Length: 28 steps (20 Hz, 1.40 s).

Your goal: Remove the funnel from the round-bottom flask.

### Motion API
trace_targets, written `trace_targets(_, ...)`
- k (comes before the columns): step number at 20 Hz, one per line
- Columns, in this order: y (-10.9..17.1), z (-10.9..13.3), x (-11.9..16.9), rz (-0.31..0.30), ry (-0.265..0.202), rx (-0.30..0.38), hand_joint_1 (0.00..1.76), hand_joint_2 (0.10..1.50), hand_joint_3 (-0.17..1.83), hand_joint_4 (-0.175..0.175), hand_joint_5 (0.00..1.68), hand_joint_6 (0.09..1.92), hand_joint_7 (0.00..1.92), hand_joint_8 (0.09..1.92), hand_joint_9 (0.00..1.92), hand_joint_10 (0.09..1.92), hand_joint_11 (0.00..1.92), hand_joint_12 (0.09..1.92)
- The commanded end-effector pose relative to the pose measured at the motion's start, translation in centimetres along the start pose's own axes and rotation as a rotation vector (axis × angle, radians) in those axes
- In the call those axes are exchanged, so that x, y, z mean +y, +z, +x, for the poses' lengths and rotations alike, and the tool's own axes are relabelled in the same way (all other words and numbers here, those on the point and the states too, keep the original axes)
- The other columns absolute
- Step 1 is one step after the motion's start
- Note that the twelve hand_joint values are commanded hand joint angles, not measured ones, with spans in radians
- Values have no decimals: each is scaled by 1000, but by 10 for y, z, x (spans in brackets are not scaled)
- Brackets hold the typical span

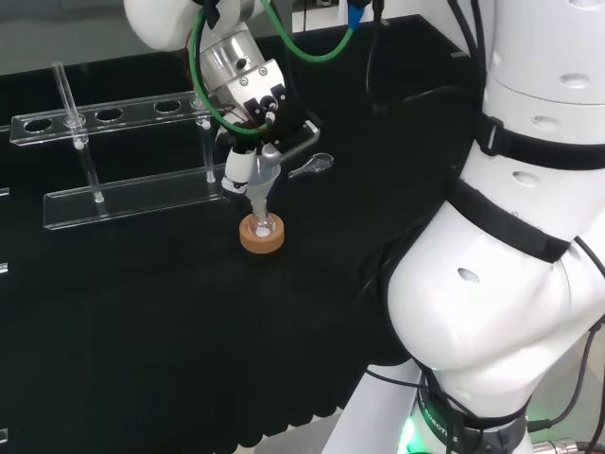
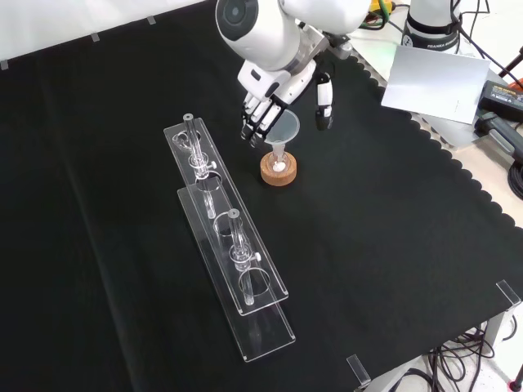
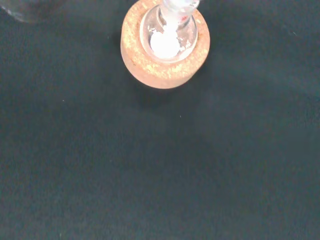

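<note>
A small round-bottom flask [image 1: 262,228] stands in a cork ring [image 1: 262,238] on the black cloth. A clear funnel [image 1: 262,183] sits in its neck with the stem down. The hand [image 1: 257,113] hangs over the funnel from above. In the front view its fingers [image 2: 257,122] reach down beside the left rim of the funnel [image 2: 283,131], and the thumb [image 2: 324,103] stands a little apart on the right, so the hand is open around it. The wrist view looks down on the cork ring [image 3: 145,65], with white powder in the flask [image 3: 165,44].
A clear two-tier tube rack [image 1: 123,194] stands to the left in the head view, with clear support posts upright through it [image 1: 71,104]. In the front view the rack [image 2: 233,261] holds no tubes. A small clear spoon [image 1: 317,166] lies just behind the flask.
</note>
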<state>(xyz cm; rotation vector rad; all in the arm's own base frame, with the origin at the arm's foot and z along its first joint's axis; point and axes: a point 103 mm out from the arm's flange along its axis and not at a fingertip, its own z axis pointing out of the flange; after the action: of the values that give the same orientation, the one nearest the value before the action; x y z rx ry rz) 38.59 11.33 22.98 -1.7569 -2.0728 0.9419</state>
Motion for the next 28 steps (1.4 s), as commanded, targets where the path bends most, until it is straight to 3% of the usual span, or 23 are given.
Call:
trace_targets(1, 4, -12, 2, 9, 30, -2, 682, 773, -80, 38, 0, 87, 0, 87, 0, 782, 269, 1515)
trace_targets(5, 6, -18, 2, -2, 35, 2, 679, 773, -79, 40, 0, 87, 0, 87, 0, 760, 251, 1520)
trace_targets(6, 12, -38, 0, -7, 22, 22, 679, 773, -79, 40, 0, 87, 0, 87, 0, 756, 246, 1521)
trace_targets(8, 14, -47, -1, -7, 18, 26, 676, 774, -79, 40, 0, 87, 0, 87, 0, 750, 240, 1524)
trace_targets(14, 10, -19, 4, -5, 22, 15, 669, 774, -78, 41, 0, 87, 0, 87, 0, 743, 233, 1530)
trace_targets(20, 9, -15, 2, -24, -6, 21, 664, 775, -78, 41, 0, 87, 0, 87, 0, 765, 229, 1540)
trace_targets(28, 11, -14, 7, -1, -9, 13, 662, 775, -78, 40, 2, 87, 0, 87, 0, 776, 232, 1543)
